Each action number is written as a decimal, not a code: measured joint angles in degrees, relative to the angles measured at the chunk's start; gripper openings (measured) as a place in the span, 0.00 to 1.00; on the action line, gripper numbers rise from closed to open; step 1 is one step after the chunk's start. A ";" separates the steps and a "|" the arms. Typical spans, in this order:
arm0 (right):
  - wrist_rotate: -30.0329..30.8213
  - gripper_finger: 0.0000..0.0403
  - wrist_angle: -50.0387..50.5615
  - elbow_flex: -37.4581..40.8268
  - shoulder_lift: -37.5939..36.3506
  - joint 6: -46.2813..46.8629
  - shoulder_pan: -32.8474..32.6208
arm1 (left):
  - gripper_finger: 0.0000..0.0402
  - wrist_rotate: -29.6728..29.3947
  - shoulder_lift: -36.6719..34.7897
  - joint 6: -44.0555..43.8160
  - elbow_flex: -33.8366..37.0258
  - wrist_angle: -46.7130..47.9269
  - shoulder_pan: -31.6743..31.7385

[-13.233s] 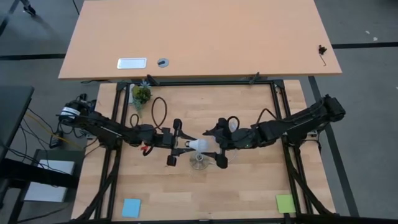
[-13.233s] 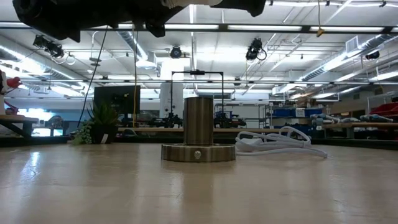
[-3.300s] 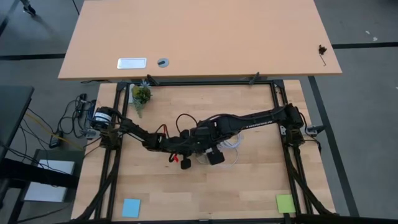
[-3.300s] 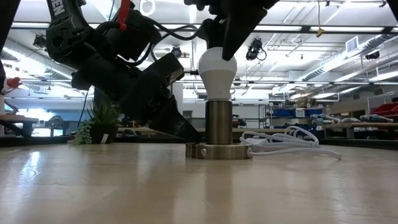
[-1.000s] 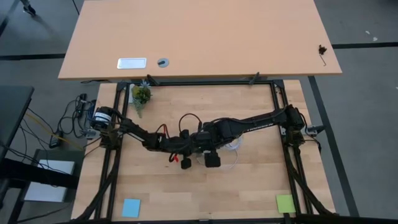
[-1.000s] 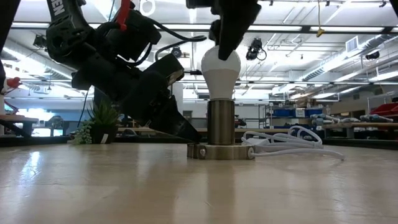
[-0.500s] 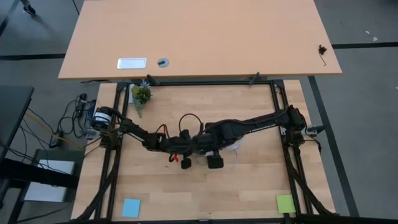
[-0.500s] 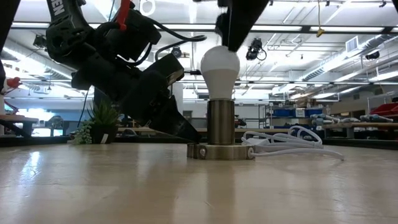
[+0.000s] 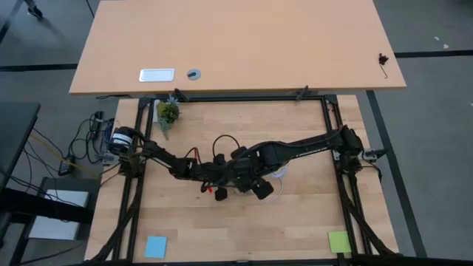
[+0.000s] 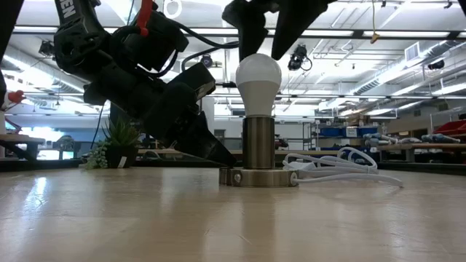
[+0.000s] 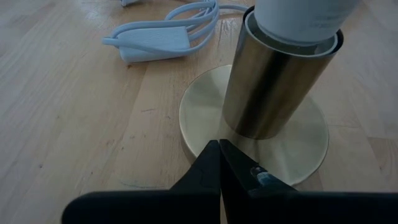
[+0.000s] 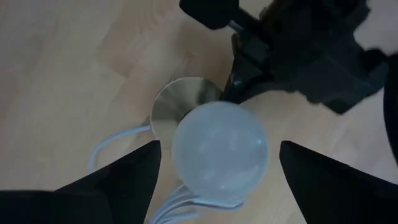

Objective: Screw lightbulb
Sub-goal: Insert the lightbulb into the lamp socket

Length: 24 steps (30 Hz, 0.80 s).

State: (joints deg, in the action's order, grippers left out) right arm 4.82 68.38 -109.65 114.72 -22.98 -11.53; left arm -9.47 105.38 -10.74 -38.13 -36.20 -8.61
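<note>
- Two arms meet near the middle of the wooden table [image 9: 303,222], over the brass socket stand [image 10: 258,153].
- Standing upright in the socket's metal cylinder, the lightbulb [image 10: 258,84] has its white rounded head on top and its narrow end down inside the cylinder.
- Directly above the bulb hangs the right gripper [image 10: 263,33]; its fingers are spread wide, one on each side of the bulb's head and above it, and neither touches the glass.
- From the right wrist view the bulb's round head [image 12: 219,146] sits between the two dark fingers [image 12: 118,183], with clear gaps on both sides.
- Low at the table, the left gripper [image 11: 219,163] has its fingers pressed together, and their tip rests on the flat round base disc [image 11: 199,109] of the socket, just beside the cylinder.
- Behind the socket lies a coiled white cable [image 10: 338,166], close to the base.
- One small potted plant [image 9: 168,112] stands at the table's far left corner.
</note>
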 joint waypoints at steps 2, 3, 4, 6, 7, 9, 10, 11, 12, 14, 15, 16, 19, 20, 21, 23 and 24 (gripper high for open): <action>-0.02 0.81 -0.12 0.03 0.50 -1.04 0.16 | 0.00 0.02 0.00 0.00 0.00 0.04 0.01; -0.04 0.81 -0.04 0.06 0.66 -1.09 0.33 | 0.00 0.01 0.00 0.00 0.00 0.08 0.01; -0.24 0.80 -0.22 0.05 0.83 -1.13 0.51 | 0.00 -0.01 0.00 0.00 0.00 0.06 -0.01; -0.35 0.78 -0.01 0.02 0.94 -1.10 0.79 | 0.00 0.02 0.00 0.00 0.00 0.06 -0.01; -0.35 0.78 0.35 0.02 1.04 -1.01 0.93 | 0.00 0.00 0.00 0.00 0.00 0.10 -0.01; -0.44 0.76 0.32 0.02 1.25 -0.80 1.19 | 0.00 -0.05 0.00 0.02 0.00 0.10 0.01; -0.50 0.75 0.34 0.02 1.29 -0.55 1.22 | 0.00 -0.05 0.00 0.02 0.00 0.10 0.00; -0.48 0.74 0.35 0.02 1.31 0.19 1.24 | 0.00 -0.04 0.00 0.01 0.00 0.12 0.01; -0.48 0.72 0.37 0.02 1.31 1.26 1.31 | 0.00 -0.03 0.00 0.00 0.00 0.19 0.01; -0.44 0.70 0.42 -0.01 1.31 3.51 1.33 | 0.00 -0.05 0.00 0.04 0.00 0.21 0.01; -0.42 0.69 0.52 -0.04 1.31 5.03 1.38 | 0.00 -0.05 0.00 0.04 0.00 0.21 0.01; -0.41 0.68 0.62 -0.05 1.31 6.82 1.40 | 0.00 -0.04 0.00 0.02 0.00 0.26 0.01; -0.11 0.65 1.25 -0.09 1.31 14.64 1.40 | 0.00 -0.12 0.00 0.02 0.00 0.32 0.00; 0.04 0.65 1.68 -0.11 1.31 18.60 1.38 | 0.00 -0.12 0.00 0.00 0.00 0.34 0.01; 0.11 0.65 2.11 -0.14 1.31 23.43 1.27 | 0.00 -0.14 0.00 -0.02 0.00 0.34 0.01; -0.33 0.66 3.08 -0.20 1.30 33.32 1.22 | 0.00 -0.41 0.00 -0.06 -0.02 0.30 0.01; -1.05 0.66 3.21 -0.20 1.26 37.25 1.19 | 0.00 -0.79 0.00 -0.22 -0.02 0.32 0.01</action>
State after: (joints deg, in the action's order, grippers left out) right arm 3.77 71.59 -109.84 115.98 14.27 -10.34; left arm -10.26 105.38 -10.96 -38.15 -35.88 -8.60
